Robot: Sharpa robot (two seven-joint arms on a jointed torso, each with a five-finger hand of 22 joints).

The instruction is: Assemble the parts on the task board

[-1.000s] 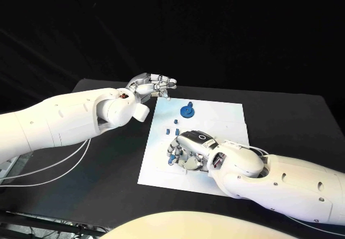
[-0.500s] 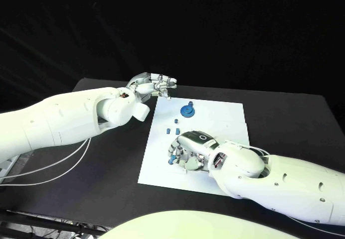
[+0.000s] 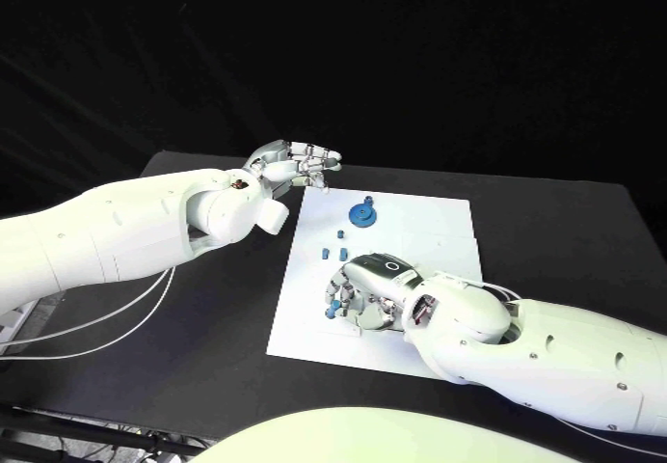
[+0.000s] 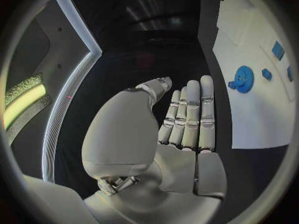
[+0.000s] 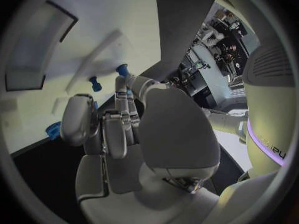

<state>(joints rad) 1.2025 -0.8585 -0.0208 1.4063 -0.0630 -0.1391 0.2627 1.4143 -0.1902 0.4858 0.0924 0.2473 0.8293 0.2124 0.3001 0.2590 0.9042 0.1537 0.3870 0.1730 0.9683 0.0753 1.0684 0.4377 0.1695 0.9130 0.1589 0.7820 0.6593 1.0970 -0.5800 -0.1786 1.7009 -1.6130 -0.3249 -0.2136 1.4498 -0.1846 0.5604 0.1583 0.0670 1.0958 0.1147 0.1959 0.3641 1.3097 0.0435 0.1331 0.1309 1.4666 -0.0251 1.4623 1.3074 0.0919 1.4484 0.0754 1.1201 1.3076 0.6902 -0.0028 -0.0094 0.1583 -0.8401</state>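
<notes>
Right hand [image 3: 368, 289] over the near-left part of the task board [image 3: 431, 227], fingers [image 5: 122, 115] curled downward close together, tips well above the white surface. Small blue part [image 3: 333, 309] just beside those fingers on their left, at the tips; held or merely touched, cannot tell. In the right wrist view, two small blue pegs [image 5: 94, 82] upright on the board just past the fingertips, long axis pointing away from the board surface, a blue ribbed piece [image 5: 54, 129] on the side away from the thumb.

Left hand [image 3: 295, 166] above the bench [image 3: 556, 231] off the far-left corner of the board, holding nothing; fingers [image 4: 193, 117] straight and pressed side by side in the left wrist view, thumb set a little apart. Well apart from every part.

Further out on the board: blue gear [image 3: 361, 214] lying flat near the far edge, a short stub rising from its middle. Between gear and right hand, small blue pieces [image 3: 333, 253] in a loose cluster, too small to tell which way each points.
</notes>
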